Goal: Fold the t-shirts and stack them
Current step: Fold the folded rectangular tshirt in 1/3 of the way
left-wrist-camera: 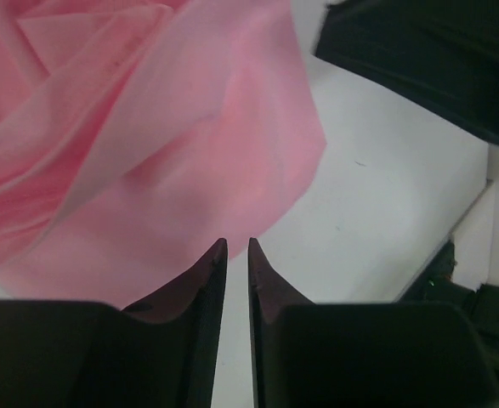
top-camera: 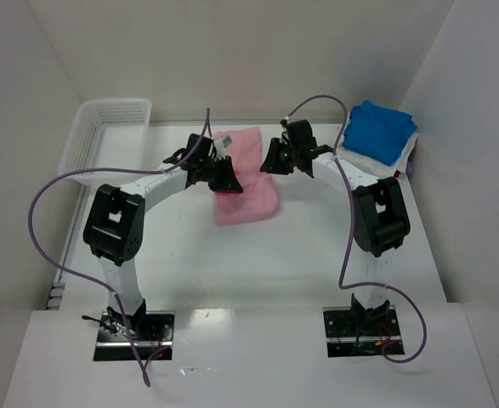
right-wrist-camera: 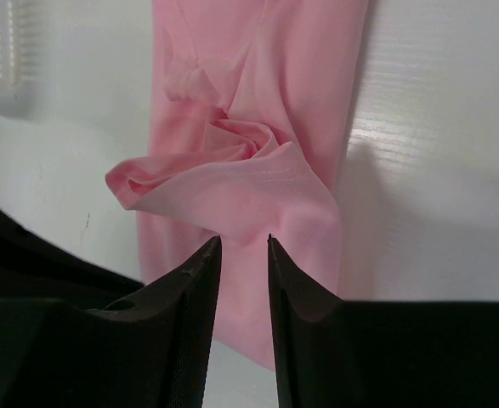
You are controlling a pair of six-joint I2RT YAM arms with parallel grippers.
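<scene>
Left gripper and right gripper hung over pink shirt, upper centre; jaws narrowly parted; nothing grasped.

I see a white table filling the middle of the top view, with glare near its lower edge. A plain white back wall runs across the top. There's a left side panel and a right side panel, both white. A white mesh basket sits upper left, a white ledge along the bottom. The light is even and the shadows soft.
</scene>
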